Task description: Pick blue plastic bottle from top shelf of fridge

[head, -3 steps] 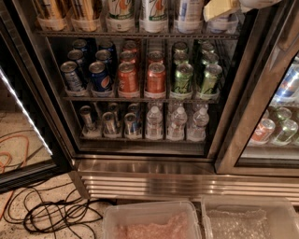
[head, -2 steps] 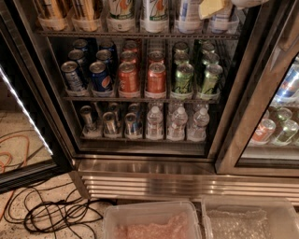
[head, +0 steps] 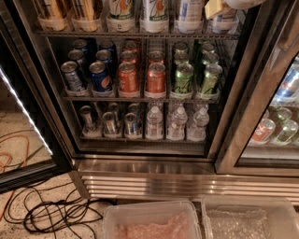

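The glass door (head: 28,173) on the left of the fridge (head: 154,170) stands swung open, which leaves the racks free to reach from the front. Black cables (head: 56,214) lie loose on the floor below it.

The top shelf (head: 140,34) is the wire surface that carries the tall bottles in a single front row, so each can be taken without moving its neighbour. From the left come two amber bottles (head: 49,14), then two bottles with green-and-orange print (head: 120,13). The blue plastic bottle (head: 189,13) stands upright right of these, its top cut off by the frame edge.

The pincer (head: 217,8) sits at the upper edge, just beside the blue plastic bottle on its right, in front of another bottle. It is at bottle height, which suits a sideways grip on the body rather than the cap. Whether it is apart or clamped on anything I cannot tell, as most of it is out of frame.

Soda cans (head: 140,74) and small water bottles (head: 177,122) fill the lower racks, well below the work. Two plastic bins (head: 152,221) sit at the bottom edge.
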You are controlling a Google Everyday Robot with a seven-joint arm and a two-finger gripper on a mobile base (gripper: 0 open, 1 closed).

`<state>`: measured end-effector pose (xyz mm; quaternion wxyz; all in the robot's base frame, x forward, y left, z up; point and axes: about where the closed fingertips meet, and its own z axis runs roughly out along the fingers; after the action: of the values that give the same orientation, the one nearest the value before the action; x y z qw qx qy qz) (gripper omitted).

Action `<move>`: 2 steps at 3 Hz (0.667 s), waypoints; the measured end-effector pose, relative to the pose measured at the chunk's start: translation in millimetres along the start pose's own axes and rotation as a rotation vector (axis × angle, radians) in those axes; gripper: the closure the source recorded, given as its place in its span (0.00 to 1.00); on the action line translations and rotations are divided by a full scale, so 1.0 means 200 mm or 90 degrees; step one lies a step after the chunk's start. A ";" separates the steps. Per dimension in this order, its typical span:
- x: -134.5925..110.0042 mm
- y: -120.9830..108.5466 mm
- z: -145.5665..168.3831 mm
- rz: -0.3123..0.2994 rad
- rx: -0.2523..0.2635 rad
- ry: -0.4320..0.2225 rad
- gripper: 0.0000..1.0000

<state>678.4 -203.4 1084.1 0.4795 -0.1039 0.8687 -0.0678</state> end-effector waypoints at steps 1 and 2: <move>0.00 -0.05 0.05 0.006 0.026 0.001 0.40; -0.01 -0.09 0.07 0.013 0.042 -0.003 0.41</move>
<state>693.7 -219.7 1082.9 0.4855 -0.0791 0.8659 -0.0910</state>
